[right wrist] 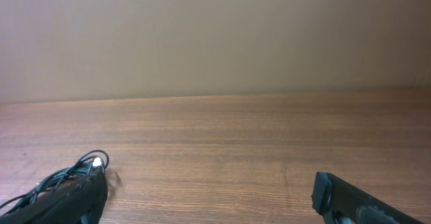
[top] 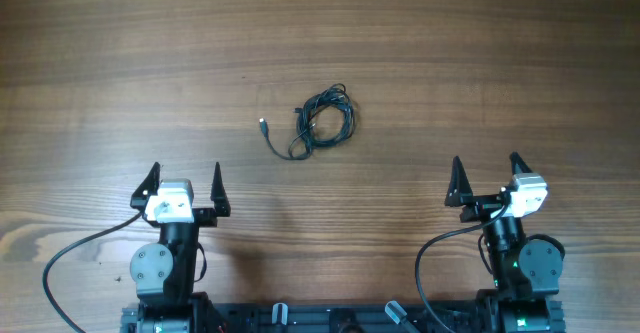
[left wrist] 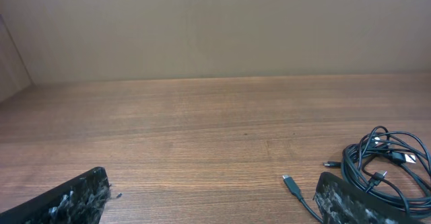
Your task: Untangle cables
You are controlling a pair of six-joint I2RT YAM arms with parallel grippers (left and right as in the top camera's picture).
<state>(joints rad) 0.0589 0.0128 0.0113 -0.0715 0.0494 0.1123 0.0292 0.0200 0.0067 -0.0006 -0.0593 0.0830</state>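
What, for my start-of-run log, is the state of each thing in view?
cables: tangled in one bundle, lying loose, untouched; one plug end strays out to the side.
left gripper: open, empty, clear of the cables.
right gripper: open, empty, clear of the cables.

the only obstacle on the table is the tangle of cables near the middle, ahead of and between the left gripper and the right gripper. bare wood runs from both wide-spread pairs of jaws up to it. one loose plug end juts out on its left. a wall closes off the far edge.
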